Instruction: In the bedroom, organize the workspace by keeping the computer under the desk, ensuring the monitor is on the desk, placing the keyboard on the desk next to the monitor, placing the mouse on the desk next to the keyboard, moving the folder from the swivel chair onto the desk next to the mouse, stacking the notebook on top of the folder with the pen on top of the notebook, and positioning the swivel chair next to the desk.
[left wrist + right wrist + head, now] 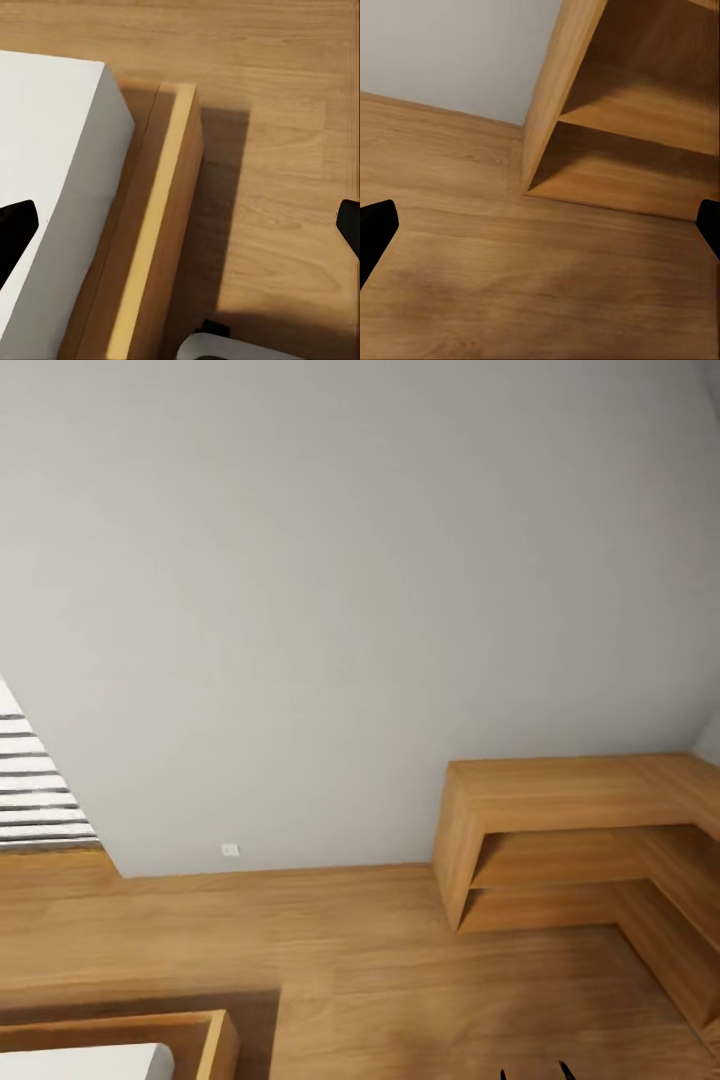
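The wall is plain pale grey, with a small white socket low on it. The floor is warm light wood with faint plank lines and grain. The shelf is honey-brown wood, darker inside. The bed has a tan wooden frame and a white mattress. At the far left, grey-and-white stripes show. The fingertips are black.

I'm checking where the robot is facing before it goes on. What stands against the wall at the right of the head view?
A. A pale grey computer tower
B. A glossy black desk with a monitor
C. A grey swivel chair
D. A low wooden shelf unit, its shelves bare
D: a low wooden shelf unit stands on the wood floor against the grey wall, its open shelves bare.
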